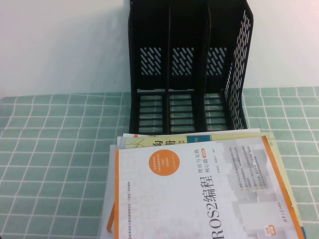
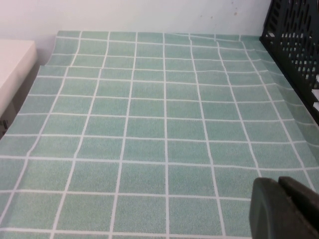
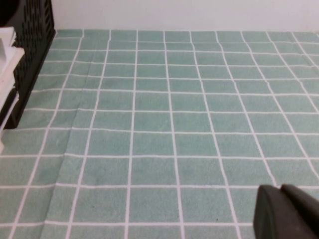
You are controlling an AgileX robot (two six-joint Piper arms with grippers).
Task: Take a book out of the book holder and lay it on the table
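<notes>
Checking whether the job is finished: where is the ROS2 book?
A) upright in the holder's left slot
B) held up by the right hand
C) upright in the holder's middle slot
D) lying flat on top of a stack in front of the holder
D: the ROS2 book lies cover-up on other books, in front of the book holder, whose three slots stand empty.

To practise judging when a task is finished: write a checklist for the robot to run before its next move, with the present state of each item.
1. Book holder compartments empty: ok.
2. ROS2 book out of the holder, cover up: ok.
3. ROS2 book directly on the table: not ok, it lies on other books.
4. Left gripper over bare cloth, fingers shut, holding nothing: ok.
5. Right gripper over bare cloth, fingers shut, holding nothing: ok.
6. Book's near edge supported: cannot tell, out of view.
</notes>
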